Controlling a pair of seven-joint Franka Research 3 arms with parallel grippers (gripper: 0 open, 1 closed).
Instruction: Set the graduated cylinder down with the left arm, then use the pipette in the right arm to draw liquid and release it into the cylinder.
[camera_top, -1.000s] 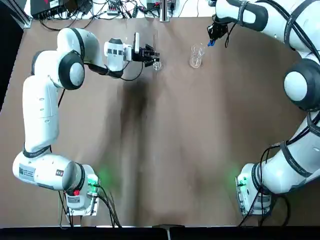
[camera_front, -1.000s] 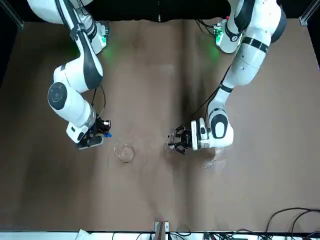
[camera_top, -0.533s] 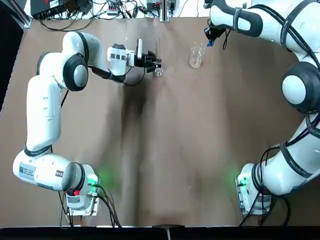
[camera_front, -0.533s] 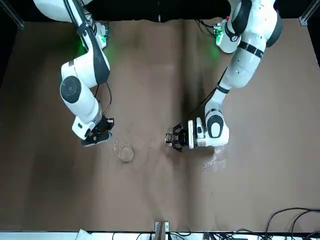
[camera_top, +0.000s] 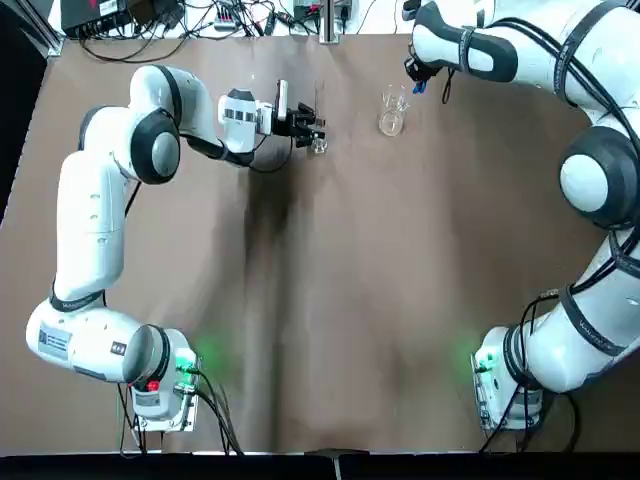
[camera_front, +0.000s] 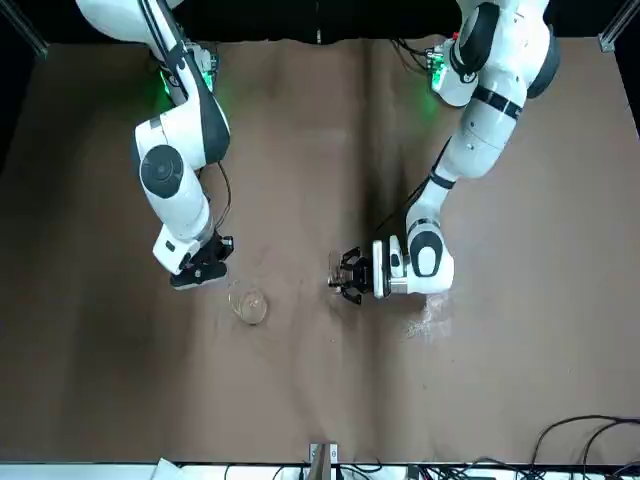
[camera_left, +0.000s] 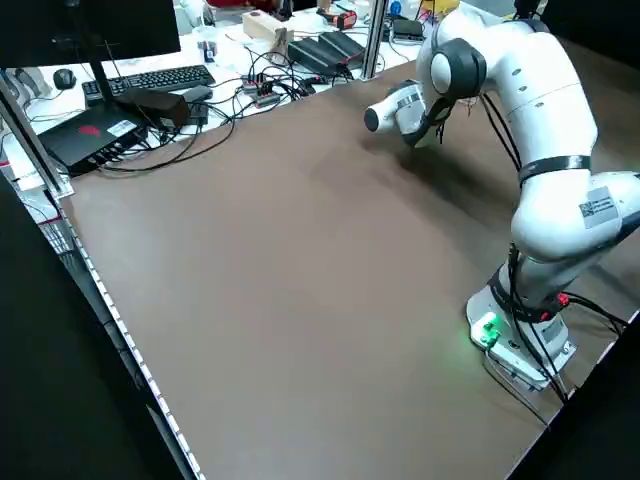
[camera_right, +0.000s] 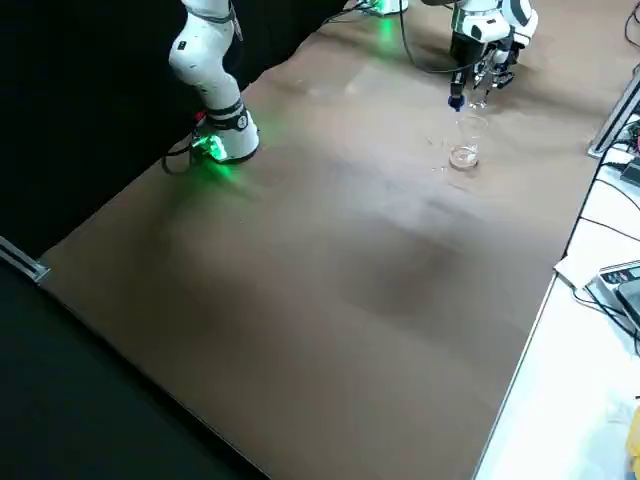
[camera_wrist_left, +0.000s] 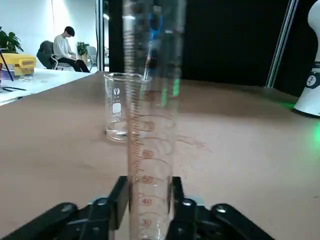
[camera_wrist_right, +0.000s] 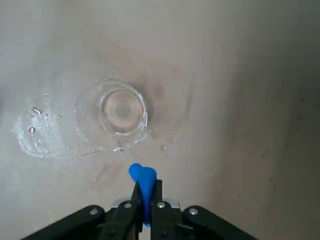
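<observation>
bkgd: blk curtain (camera_wrist_left: 230, 45) | person seated (camera_wrist_left: 67, 50), plant (camera_wrist_left: 82, 48) | wht wall (camera_wrist_left: 30, 20)

- Now edging the graduated cylinder (camera_wrist_left: 152, 125) closer to the glass beaker (camera_top: 392, 115) with the left gripper (camera_wrist_left: 150, 182)!
- And bringing the right gripper (camera_wrist_right: 147, 186) nearer too, blue-bulbed pipette (camera_wrist_right: 143, 175) along with it!

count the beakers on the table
1: the glass beaker, far side of the table, between the two tools and nearer the right one. None seems hidden; the glass in the left tool is a graduated cylinder.
</observation>
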